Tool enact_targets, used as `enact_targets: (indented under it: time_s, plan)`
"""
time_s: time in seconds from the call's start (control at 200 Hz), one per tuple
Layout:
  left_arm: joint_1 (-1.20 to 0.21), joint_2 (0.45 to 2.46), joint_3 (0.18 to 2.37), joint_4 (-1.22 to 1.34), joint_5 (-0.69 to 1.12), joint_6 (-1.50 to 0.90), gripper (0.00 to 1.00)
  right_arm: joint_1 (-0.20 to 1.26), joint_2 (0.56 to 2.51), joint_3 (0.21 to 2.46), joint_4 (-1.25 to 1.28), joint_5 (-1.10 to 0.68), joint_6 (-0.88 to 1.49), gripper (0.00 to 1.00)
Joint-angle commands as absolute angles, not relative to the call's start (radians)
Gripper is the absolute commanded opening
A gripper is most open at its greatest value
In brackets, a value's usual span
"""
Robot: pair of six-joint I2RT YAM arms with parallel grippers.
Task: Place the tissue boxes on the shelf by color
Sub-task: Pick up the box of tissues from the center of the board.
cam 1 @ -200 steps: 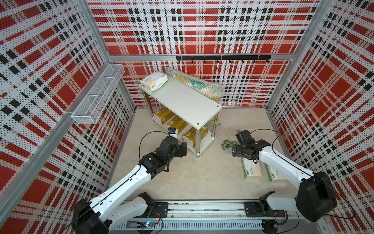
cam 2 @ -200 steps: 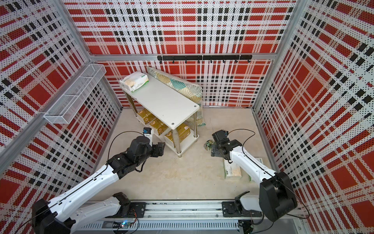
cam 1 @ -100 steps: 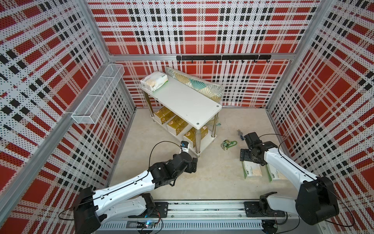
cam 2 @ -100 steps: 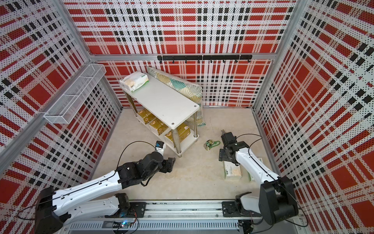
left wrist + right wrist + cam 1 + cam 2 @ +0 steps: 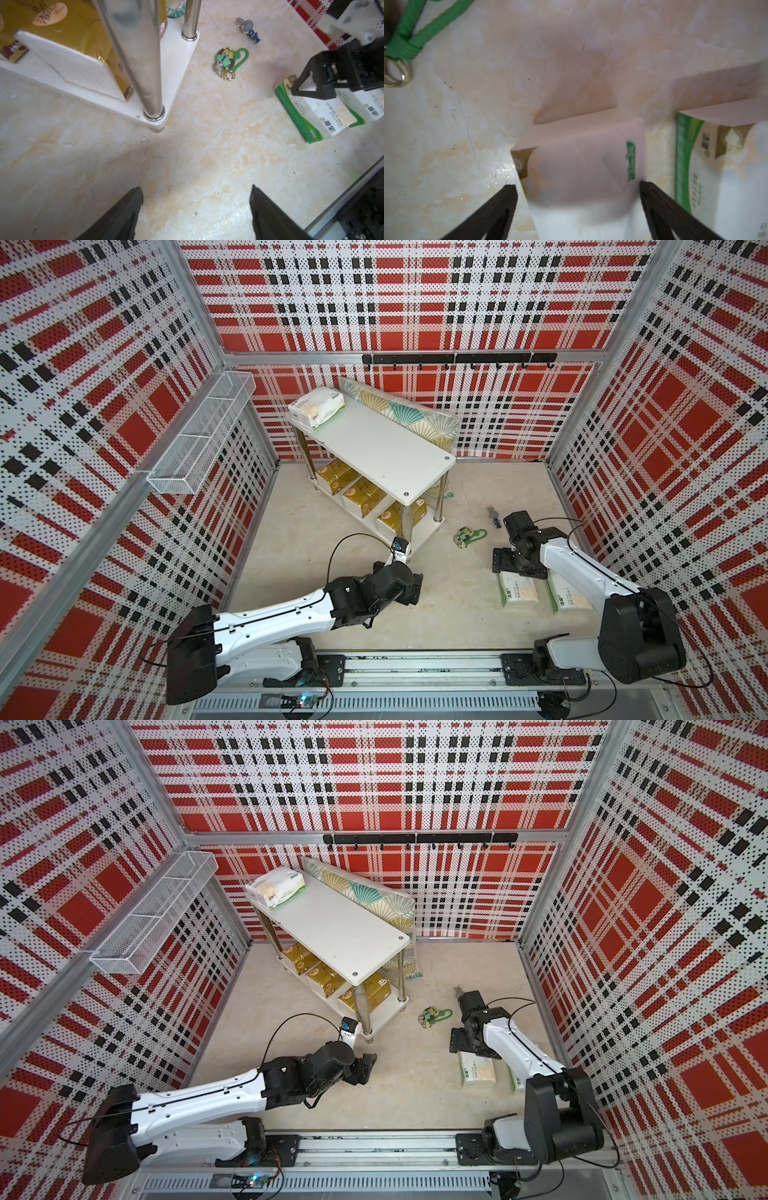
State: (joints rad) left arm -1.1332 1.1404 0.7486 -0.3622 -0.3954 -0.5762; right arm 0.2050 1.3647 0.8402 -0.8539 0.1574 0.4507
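The shelf [image 5: 374,448] [image 5: 340,932] holds one white tissue box [image 5: 318,406] at the far end of its top board. Three gold tissue boxes [image 5: 363,495] [image 5: 79,31] fill its lower board [image 5: 178,62]. Two white tissue boxes [image 5: 517,593] [image 5: 569,599] lie side by side on the floor at the right. My right gripper [image 5: 517,570] [image 5: 578,187] is open and points down, its fingers on either side of the nearer white box [image 5: 581,149]. My left gripper [image 5: 415,589] [image 5: 196,193] hangs open and empty over bare floor in front of the shelf's corner leg.
A fan-patterned cushion [image 5: 399,414] leans behind the shelf. A green keychain [image 5: 469,536] [image 5: 228,60] and a small grey figure [image 5: 493,516] lie on the floor between shelf and right arm. A wire basket [image 5: 199,435] hangs on the left wall and a hook rail [image 5: 457,358] on the back wall.
My left arm has pulled back from the shelf toward the front and swung right. My right gripper has moved toward the front and come down over the white box on the floor.
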Motion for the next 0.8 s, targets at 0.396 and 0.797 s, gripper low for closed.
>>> enact_targets:
  time_s: [0.396,0.797]
  plan:
    - [-1.159,1.169,0.787,-0.284,-0.388,-0.525,0.85,0.194,1.341,0.856,-0.87,0.178,0.458,1.0]
    - [-1.157,1.177,0.787,-0.258,-0.377,-0.487,0.85,0.155,1.352,0.853,-0.861,0.19,0.464,1.0]
